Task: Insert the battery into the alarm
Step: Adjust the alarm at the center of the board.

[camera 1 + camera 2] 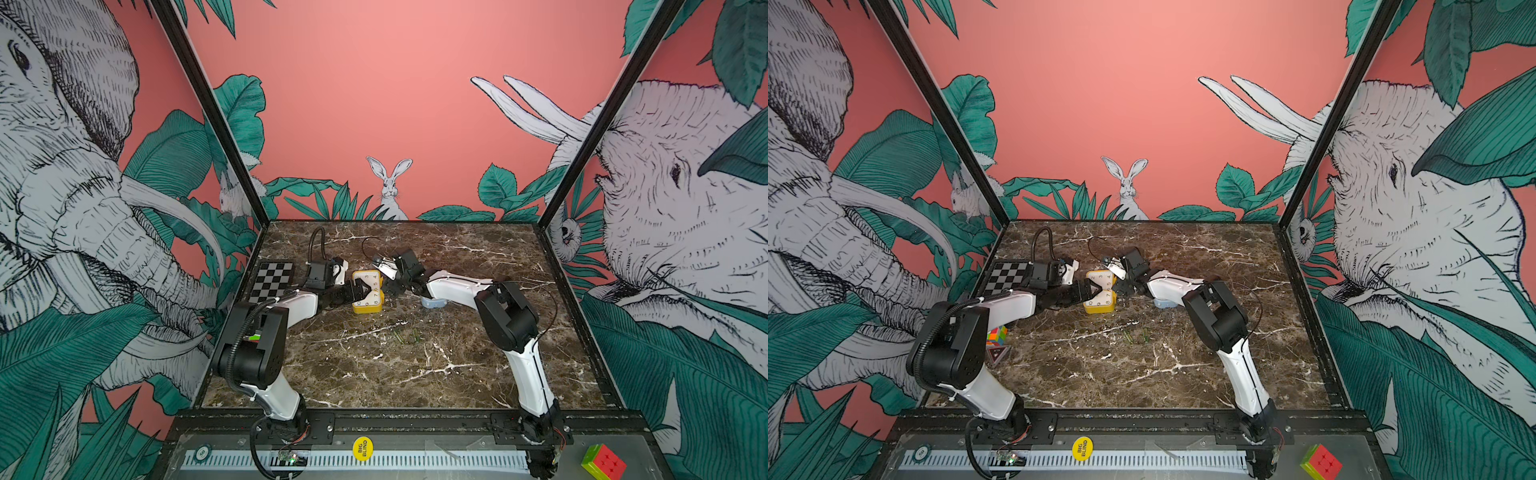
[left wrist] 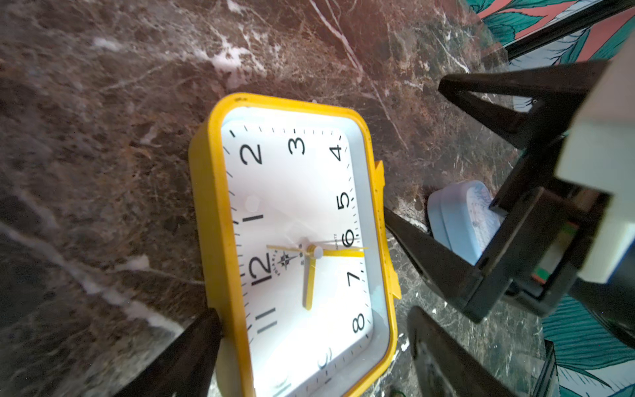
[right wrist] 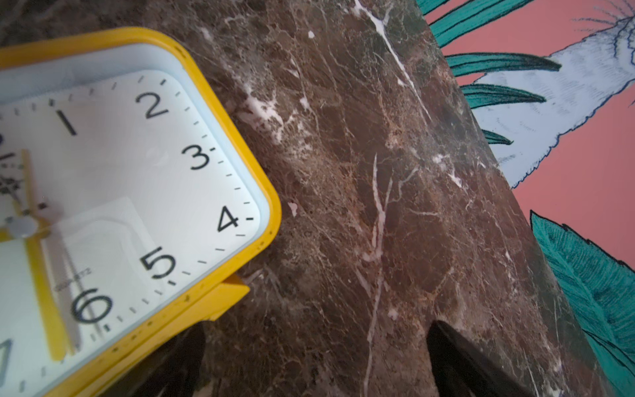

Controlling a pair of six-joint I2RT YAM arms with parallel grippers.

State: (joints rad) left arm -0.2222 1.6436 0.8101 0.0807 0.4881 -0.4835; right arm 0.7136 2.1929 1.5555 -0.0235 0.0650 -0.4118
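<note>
Two small green batteries [image 1: 400, 337] lie mid-scene on the worktop [image 1: 457, 374] in both top views, probably light, rigid, roll-prone: pinch across the barrel. Left wrist: left fingers [image 2: 192, 357] released astride the yellow alarm clock [image 2: 295, 223]. Right wrist: right fingers [image 3: 457, 361] spread, empty.

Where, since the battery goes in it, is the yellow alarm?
In a top view the alarm lies face up on the table, centre-back, between the open fingers of the left gripper.
</note>
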